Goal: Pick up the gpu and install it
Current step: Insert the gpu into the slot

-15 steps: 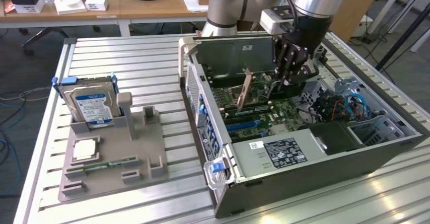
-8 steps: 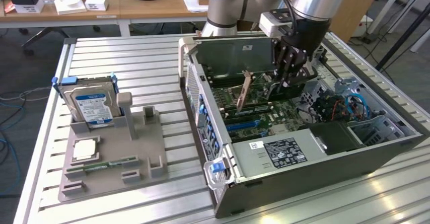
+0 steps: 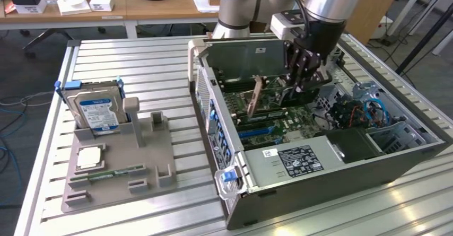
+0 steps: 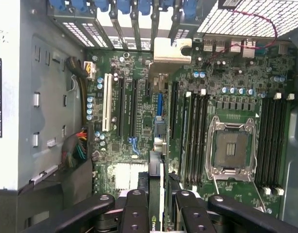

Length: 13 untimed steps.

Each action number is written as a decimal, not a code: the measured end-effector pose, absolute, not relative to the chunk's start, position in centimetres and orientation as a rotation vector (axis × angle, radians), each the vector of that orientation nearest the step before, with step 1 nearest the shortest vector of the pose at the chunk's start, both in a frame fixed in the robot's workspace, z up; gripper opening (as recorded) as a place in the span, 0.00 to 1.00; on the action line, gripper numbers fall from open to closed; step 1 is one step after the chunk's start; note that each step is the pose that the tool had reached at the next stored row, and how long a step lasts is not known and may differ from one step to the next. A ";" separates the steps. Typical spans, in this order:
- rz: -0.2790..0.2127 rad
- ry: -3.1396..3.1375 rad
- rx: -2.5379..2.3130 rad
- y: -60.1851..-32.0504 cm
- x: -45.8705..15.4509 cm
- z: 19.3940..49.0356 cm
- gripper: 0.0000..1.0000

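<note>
Okay so it's the install step: gripper [image 4: 156, 208] clamped on the gpu [image 4: 156, 170], edge-on over the motherboard [image 4: 226, 87], and seating it probably needs dead-straight slot alignment.

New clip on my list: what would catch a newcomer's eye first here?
The gripper reaches down into the open computer case at the exterior view's right, shut on the gpu, which it holds on edge above the motherboard. At the exterior view's left, a hard drive with a blue-white label stands upright in a grey holder.
</note>
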State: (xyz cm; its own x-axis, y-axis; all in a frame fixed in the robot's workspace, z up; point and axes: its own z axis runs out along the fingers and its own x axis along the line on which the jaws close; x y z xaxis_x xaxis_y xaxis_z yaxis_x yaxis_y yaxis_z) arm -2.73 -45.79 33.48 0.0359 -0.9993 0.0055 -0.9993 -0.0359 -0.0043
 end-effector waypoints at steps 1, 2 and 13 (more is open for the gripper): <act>0.011 -2.181 2.260 -45.8 -2.8 33.5 0.26; 0.011 -2.180 2.260 -45.7 -2.9 33.4 0.26; 0.011 -2.180 2.260 -45.7 -3.2 32.6 0.26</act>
